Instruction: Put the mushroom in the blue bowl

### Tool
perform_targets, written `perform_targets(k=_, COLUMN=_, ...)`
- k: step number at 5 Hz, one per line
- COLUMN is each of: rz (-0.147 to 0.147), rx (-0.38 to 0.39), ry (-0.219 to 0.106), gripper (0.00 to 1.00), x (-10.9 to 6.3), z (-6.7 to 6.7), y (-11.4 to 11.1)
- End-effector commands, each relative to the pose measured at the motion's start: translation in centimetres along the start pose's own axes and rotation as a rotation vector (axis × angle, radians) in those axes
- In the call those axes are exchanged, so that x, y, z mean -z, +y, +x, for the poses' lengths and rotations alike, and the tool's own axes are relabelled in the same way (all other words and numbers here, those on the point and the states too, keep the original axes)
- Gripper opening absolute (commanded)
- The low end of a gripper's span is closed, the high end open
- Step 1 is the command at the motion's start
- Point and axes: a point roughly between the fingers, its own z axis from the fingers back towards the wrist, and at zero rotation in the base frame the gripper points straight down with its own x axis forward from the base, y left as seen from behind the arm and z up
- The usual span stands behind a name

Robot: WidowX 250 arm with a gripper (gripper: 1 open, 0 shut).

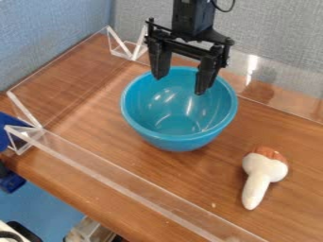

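The blue bowl [179,112] sits on the wooden table, a little behind its middle, and holds nothing. Right above the bowl's far rim hangs my gripper [184,76], pointing down, its two black fingers spread open with nothing between them. The mushroom [262,176] lies on its side to the front right of the bowl, cream stem toward the front, orange-tan cap toward the back. It is well apart from both bowl and gripper.
Low clear plastic walls [113,180] border the table along the front-left and the back. Triangular braces [124,42] hold the walls at the corners. A blue wall stands behind on the left.
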Motion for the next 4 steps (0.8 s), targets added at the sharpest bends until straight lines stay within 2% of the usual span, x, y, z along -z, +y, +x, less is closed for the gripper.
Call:
perform_targets(k=1, rz=-0.001, rx=0.026, ry=0.004, gripper=1.00, x=0.4, z=-0.3, y=-1.1)
perform_targets(k=2, rz=-0.003, rx=0.058, ry=0.004, gripper=1.00, x=0.6, z=-0.7, y=-2.6)
perform_targets(k=3, rz=-0.005, rx=0.117, ry=-0.024, gripper=1.00, x=0.3, z=-1.5, y=-5.5)
perform_targets(k=4, rz=-0.005, rx=0.181, ry=-0.049, gripper=1.00, x=0.8, z=-2.4, y=-9.1)
